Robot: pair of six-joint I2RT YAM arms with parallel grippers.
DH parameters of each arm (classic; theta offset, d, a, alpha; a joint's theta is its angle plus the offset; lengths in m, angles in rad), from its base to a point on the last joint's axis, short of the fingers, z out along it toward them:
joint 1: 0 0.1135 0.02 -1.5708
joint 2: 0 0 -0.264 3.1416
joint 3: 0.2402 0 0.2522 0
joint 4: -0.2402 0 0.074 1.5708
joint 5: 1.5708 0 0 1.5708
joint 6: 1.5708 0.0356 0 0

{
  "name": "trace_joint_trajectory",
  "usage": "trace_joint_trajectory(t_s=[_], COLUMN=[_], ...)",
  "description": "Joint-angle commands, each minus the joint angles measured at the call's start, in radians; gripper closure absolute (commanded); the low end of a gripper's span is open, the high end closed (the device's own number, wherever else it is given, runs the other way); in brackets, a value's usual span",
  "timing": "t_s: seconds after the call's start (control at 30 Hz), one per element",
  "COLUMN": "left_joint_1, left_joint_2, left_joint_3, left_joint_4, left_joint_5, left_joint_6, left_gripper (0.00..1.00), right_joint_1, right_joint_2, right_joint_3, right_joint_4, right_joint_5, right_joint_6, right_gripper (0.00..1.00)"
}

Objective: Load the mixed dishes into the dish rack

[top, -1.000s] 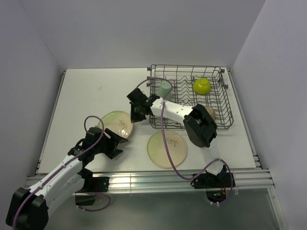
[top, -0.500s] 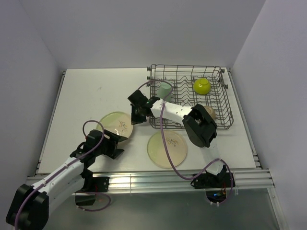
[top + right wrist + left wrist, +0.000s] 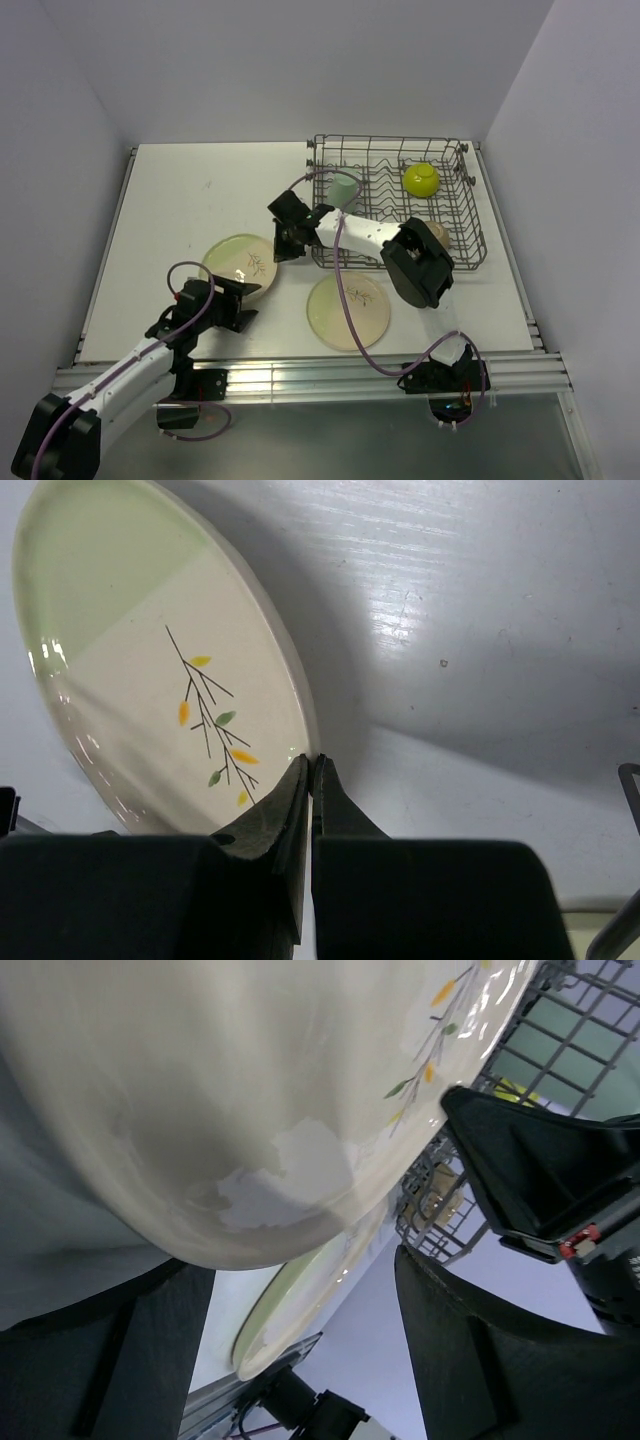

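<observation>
One cream plate (image 3: 238,258) with a leaf sprig lies at the table's left-middle and fills the left wrist view (image 3: 250,1090). My left gripper (image 3: 240,300) stands open at its near rim, nothing gripped (image 3: 300,1360). My right gripper (image 3: 283,243) is shut, its tips touching the plate's right rim (image 3: 313,765); the sprig shows on the plate (image 3: 150,660). A second plate (image 3: 348,311) lies flat in front of the dish rack (image 3: 470,215). In the rack sit the lime-green bowl (image 3: 421,179) and the mint cup (image 3: 343,187). A small tan cup (image 3: 438,234) lies behind the right arm.
The rack takes up the back right of the white table. The right arm's elbow (image 3: 417,265) hangs over the rack's near wall. The table's near metal rail (image 3: 300,375) runs just behind both arm bases. White walls close in the left, back and right sides.
My left arm has drawn back a little toward the near edge, its gripper still at the plate's near rim. The right gripper has stayed at the plate's right rim.
</observation>
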Motion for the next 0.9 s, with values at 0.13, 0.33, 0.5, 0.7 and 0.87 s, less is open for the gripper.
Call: trace_joint_trajectory(t_s=[0.13,0.33,0.5,0.7,0.87], left_joint_1=[-0.002,-0.004,-0.002,-0.002,-0.002], left_joint_2=[-0.022,0.050,0.070,0.057,0.054], left_joint_3=[-0.025,-0.029,-0.053,-0.076,-0.076], left_joint_4=[0.059,0.123,0.182,0.238,0.254], left_joint_5=[-0.086,-0.100,-0.132,-0.155,-0.178], left_joint_6=[-0.085,-0.084,-0.097,-0.097,-0.084], left_gripper=[0.22,0.23,0.23,0.27,0.36], right_joint_1=[0.002,0.003,0.005,0.007,0.011], right_joint_2=[-0.088,-0.099,-0.110,-0.130,-0.149], right_joint_3=[-0.008,-0.020,-0.039,-0.074,-0.103], right_joint_4=[0.073,0.076,0.082,0.088,0.105], right_joint_5=[-0.014,-0.027,-0.052,-0.058,-0.067], right_joint_6=[0.037,0.043,0.048,0.050,0.053], right_gripper=[1.00,1.00,1.00,1.00,1.00])
